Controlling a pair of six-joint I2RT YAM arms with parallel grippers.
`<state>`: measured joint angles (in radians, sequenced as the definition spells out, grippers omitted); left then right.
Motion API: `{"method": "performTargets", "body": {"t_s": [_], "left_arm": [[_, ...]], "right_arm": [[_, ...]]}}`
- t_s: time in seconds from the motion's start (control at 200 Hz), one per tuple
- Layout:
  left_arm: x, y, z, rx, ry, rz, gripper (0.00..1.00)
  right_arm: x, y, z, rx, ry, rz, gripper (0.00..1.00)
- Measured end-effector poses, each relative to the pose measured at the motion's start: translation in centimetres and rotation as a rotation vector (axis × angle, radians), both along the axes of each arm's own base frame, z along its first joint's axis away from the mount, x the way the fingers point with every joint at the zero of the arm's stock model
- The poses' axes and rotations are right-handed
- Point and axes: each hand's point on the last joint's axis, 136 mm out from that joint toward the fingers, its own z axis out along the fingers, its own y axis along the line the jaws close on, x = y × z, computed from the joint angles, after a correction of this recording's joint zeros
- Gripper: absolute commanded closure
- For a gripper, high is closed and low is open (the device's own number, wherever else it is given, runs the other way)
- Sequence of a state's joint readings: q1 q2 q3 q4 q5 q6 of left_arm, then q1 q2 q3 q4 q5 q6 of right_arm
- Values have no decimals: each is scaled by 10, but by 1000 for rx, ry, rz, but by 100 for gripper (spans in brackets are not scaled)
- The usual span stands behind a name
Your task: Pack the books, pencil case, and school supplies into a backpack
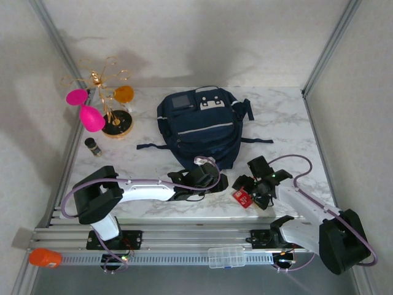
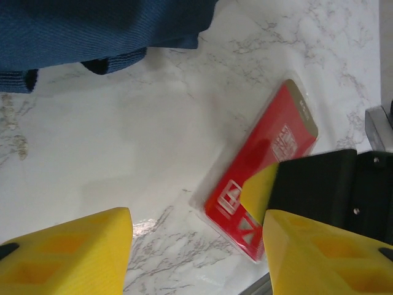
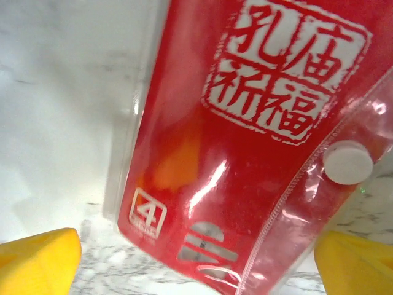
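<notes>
A flat red pouch of school supplies (image 1: 242,197) in clear plastic with white seal characters lies on the marble near the front edge. My right gripper (image 1: 252,189) hangs just over it, open, its yellow fingertips (image 3: 38,261) wide on either side of the pouch (image 3: 245,135). The left gripper (image 1: 207,178) stands open just to the pouch's left, nothing between its yellow fingers (image 2: 67,255); the pouch (image 2: 261,178) lies beside its right finger. The navy backpack (image 1: 199,126) lies behind both grippers, its fabric (image 2: 92,31) close ahead of the left one. Books and pencil case are out of view.
A gold stand (image 1: 113,104) with pink and orange glasses sits at the back left, a small dark bottle (image 1: 93,146) beside it. A clear plastic box (image 1: 226,257) and an orange object (image 1: 44,257) rest on the front rail. Backpack straps (image 1: 150,146) trail sideways.
</notes>
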<state>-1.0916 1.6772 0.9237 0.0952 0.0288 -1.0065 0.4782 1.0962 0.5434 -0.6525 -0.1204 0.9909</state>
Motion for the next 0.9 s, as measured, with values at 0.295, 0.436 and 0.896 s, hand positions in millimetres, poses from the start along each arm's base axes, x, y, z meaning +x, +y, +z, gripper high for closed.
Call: {"method": "performTargets", "body": {"t_s": [0.295, 0.436, 0.896], "left_arm": [[9, -34, -16, 30, -33, -107, 55], [21, -68, -14, 23, -79, -177, 59], [26, -92, -59, 82, -40, -251, 85]], "right_arm": [[30, -34, 24, 11, -119, -118, 5], [22, -48, 9, 26, -75, -151, 6], [17, -59, -8, 100, -53, -217, 18]]}}
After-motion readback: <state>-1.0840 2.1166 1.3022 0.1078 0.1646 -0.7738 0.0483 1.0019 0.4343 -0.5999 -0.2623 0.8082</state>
